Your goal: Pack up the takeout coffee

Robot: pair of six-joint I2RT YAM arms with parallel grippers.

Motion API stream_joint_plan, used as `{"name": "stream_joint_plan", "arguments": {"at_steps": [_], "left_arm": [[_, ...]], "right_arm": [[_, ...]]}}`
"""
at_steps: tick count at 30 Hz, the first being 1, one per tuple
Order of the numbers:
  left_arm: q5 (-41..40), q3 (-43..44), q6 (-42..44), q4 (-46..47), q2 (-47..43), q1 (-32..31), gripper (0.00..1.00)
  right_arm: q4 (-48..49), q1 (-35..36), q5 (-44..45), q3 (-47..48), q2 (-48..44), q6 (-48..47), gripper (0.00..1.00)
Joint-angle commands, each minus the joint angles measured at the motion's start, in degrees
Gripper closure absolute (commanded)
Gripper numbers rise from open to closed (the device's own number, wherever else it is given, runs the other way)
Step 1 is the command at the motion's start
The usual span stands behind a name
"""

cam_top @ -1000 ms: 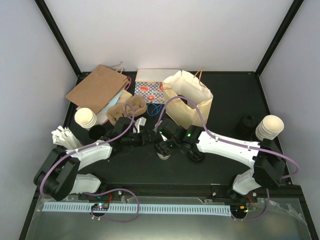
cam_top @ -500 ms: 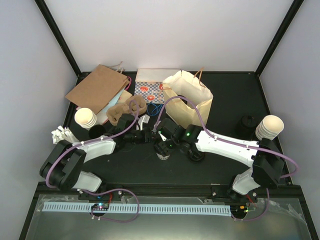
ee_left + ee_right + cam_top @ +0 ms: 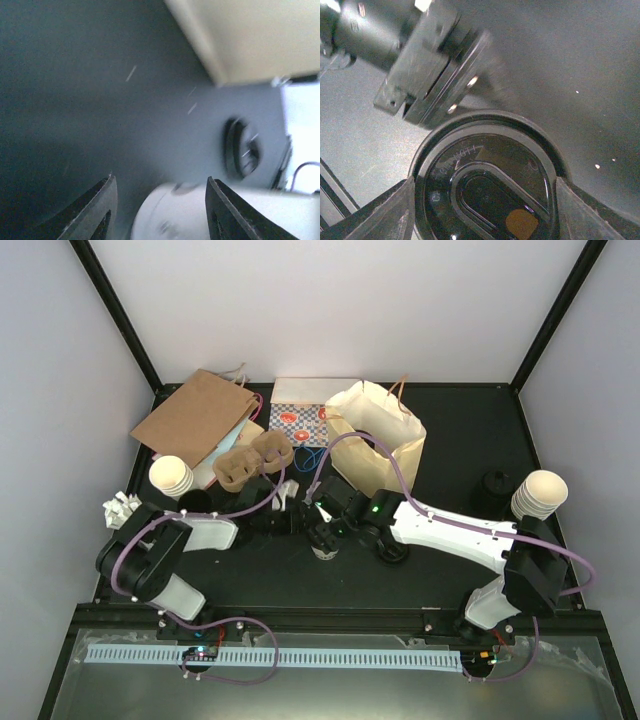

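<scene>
Takeout coffee (image 3: 485, 185) stands on a black table (image 3: 460, 430) enclosed by white walls (image 3: 330, 300).

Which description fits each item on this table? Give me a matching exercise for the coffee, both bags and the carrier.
Items:
1. takeout coffee
2. brown paper bag
3. cream paper bag
4. cup carrier

Descriptions:
a. lying flat, far left
b. standing open
c. black lid on
d. brown cardboard, no cups in it

Pairs: 1-c, 2-a, 3-b, 4-d
</scene>
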Motion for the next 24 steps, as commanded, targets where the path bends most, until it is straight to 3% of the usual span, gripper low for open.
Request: {"name": "stream_joint_plan", "arguments": {"at_steps": [1,6,12,16,18,24], "left_arm": [[0.1,-4.8,2.7,-9.5,2.2,-1.6,0.51],[-1.4,-7.5,0.9,-9.0,-5.4,-1.8,0.51],[-4.4,-8.9,0.6,-16.3,-20.3,-1.8,0.49],[-3.2,-8.9,0.0,-20.1,-28.3,-1.9,0.58],[-0.8,-8.9,-1.0,-20.6,-30.6,-1.9,0.66],[0.1,-7.8,-2.7,-22.7,-36.1,-1.9,0.77]], "right_arm": [[-5.3,1.3,-7.8,-5.1,6.8,1.4,0.36],[-5.8,1.3,-5.9,-4.7,7.0,2.2,0.36],[-5.7,1.2,-5.7,-4.6,6.4,2.0,0.36],[-5.7,1.3,-5.4,-4.5,6.2,2.0,0.36],[-5.6,1.3,-5.4,-4.6,6.3,2.1,0.36],[-5.6,1.2,-5.7,-4.6,5.9,1.9,0.36]]}}
